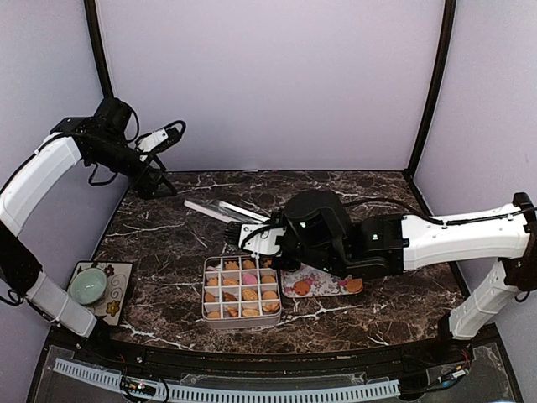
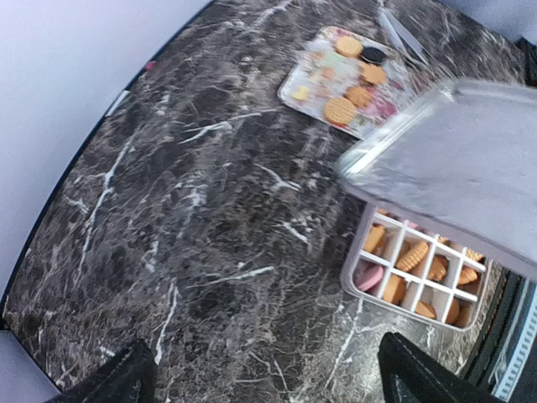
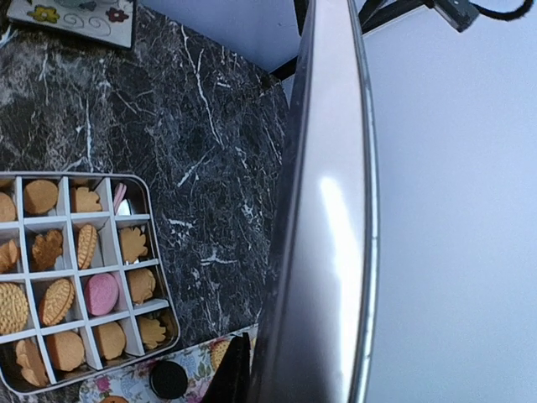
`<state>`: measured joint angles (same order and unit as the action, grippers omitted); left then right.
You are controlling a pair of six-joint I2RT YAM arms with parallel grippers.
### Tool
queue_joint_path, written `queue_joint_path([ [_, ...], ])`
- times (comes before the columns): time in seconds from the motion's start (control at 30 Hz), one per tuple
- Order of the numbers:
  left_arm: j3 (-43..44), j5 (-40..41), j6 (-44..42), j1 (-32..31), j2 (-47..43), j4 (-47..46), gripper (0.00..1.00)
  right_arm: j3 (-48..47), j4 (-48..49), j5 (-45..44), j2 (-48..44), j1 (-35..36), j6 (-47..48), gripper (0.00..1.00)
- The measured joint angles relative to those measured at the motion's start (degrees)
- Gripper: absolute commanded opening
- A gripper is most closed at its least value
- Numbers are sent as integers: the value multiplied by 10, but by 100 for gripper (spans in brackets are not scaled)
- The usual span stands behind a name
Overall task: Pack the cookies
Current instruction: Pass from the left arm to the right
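Arms: two. The left one was raised at the back-left corner. The right one reached across the table [image 1: 377, 201] to its middle.
Left tool [image 2: 268, 382]: spread wide, its two fingertips [image 2: 126, 379] far apart with nothing between them, high above the table.
Right tool [image 1: 273, 239]: pressed on one silvery lid [image 2: 470, 159], pinching it at an edge. The lid hung over the far side of the box and did not lie on it.
Box [image 1: 242, 322]: one, light-coloured, with sixteen compartments in four rows of four, at the front middle of the table.
Cookies [image 1: 250, 295]: most were in the box, and every compartment that showed held at least one. They were mostly golden, with one flat pink round [image 3: 101, 294] and another pink piece [image 3: 120, 195] on edge in a corner compartment.
Loose cookies: five counted on the tray in the left wrist view, four golden and one black [image 2: 373, 55].
Tray [image 2: 323, 71]: one, flower-patterned, just right of the box, with its long axis running left to right.
Bowl [image 1: 87, 285]: one, pale green, on a patterned mat [image 1: 117, 290] at the front-left corner, well apart from the box.
Direction: the round cookies lay flat. The ribbed oblong ones [image 3: 57, 300] lay slantwise, corner to corner in their compartments.
In the way: the right arm covered most of the tray from above. The lid hid part of the box from the left wrist camera.
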<state>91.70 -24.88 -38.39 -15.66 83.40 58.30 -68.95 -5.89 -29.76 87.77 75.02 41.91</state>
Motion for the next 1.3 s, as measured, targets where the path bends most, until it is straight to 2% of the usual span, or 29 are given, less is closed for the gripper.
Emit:
queue_joint_path([
  [0.2, 4, -65, 75, 101, 4, -64, 99, -10, -12, 19, -16, 0, -120, 8],
  [0.3, 6, -94, 90, 116, 26, -64, 99, -38, -38, 53, -16, -5, -206, 8],
  [0.4, -8, -122, 98, 118, 50, -67, 99, -68, -48, 124, -20, -20, -306, 9],
  [0.5, -39, -149, 101, 118, 56, -68, 99, -73, -45, 234, -37, -60, -418, 12],
  [0.67, -63, -186, 94, 118, 56, -68, 98, -13, 31, 429, -75, -142, -600, 15],
  [0.83, -91, -210, 68, 116, 56, -59, 97, 40, 81, 546, -62, -165, -716, 14],
  [0.97, -125, -214, 47, 102, 55, -57, 93, 85, 148, 607, -25, -178, -790, 14],
  [1.17, -174, -202, 25, 25, 54, -54, 91, 142, 293, 644, -2, -210, -904, 12],
  [1.3, -189, -198, 19, 6, 54, -52, 90, 148, 315, 647, 12, -218, -937, 12],
])
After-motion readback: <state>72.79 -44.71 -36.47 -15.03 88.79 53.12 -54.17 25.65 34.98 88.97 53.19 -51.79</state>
